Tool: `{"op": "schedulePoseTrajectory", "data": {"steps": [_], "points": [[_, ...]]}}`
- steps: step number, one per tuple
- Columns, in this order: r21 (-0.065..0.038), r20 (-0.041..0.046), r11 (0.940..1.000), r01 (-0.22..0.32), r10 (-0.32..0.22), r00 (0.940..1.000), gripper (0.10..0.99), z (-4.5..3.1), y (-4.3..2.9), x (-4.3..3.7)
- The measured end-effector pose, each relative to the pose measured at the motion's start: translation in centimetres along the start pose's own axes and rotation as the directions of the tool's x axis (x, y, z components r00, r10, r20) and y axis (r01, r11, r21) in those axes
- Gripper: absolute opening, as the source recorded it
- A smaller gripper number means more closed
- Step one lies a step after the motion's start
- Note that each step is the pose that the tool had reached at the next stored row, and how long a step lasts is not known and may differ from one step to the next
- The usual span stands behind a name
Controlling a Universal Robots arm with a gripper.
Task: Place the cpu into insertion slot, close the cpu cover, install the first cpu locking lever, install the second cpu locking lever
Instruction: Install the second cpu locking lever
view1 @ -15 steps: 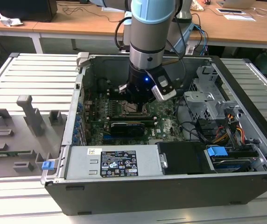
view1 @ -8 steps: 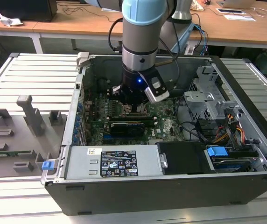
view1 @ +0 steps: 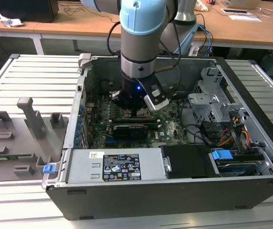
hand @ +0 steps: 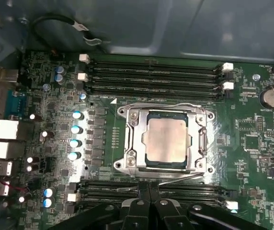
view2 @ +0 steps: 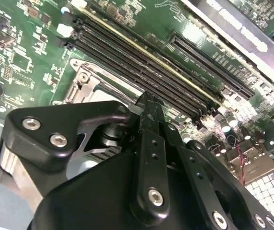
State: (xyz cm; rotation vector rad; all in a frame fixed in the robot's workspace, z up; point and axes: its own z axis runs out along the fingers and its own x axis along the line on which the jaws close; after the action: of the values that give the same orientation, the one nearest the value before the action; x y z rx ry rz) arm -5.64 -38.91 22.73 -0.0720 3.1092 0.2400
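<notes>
Black end effector [hand: 149, 203] sits low over the motherboard [hand: 252, 143], fingers pressed together with nothing between them, tips just beside the near edge of the insertion slot [hand: 132, 160]. The cpu [hand: 167, 140], silver-grey top up, is seated in that slot. The cpu cover [hand: 200, 139] looks folded down around the chip, its window framing the metal top. A thin locking lever [hand: 177, 178] lies along the near edge by the fingertips; whether either lever is latched, cannot tell. Judged: placement and cover done, levers the open question. Outward: memory slots [hand: 151, 76], open computer case [view1: 251, 157], grey slatted worktop [view1: 36, 81], wooden desks [view1: 251, 33] behind.
</notes>
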Motion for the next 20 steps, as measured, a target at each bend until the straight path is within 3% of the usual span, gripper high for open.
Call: {"op": "schedulePoseTrajectory", "data": {"steps": [2, 7, 12, 15, 17, 18, 20], "points": [[-0.017, 0.0006, 0.9998, 0.001, -0.001, 1.0000, 0.106, 0.42, -0.07, 0.46], [-0.030, 0.0008, 0.9995, 0.003, -0.003, 1.0000, 0.106, 1.28, -0.32, 0.76], [-0.077, 0.0033, 0.9970, 0.002, -0.001, 1.0000, 0.106, 1.42, -0.99, 1.05], [-0.089, 0.0039, 0.9961, 0.002, -0.001, 1.0000, 0.106, 1.55, -1.46, 1.19], [-0.119, 0.0053, 0.9929, 0.001, -0.001, 1.0000, 0.106, 1.58, -1.77, 1.53], [-0.146, 0.0066, 0.9893, 0.001, 0.000, 1.0000, 0.106, 1.76, -1.86, 1.77], [-0.153, 0.0070, 0.9882, 0.001, 0.000, 1.0000, 0.106, 2.19, -1.96, 1.93]]}}
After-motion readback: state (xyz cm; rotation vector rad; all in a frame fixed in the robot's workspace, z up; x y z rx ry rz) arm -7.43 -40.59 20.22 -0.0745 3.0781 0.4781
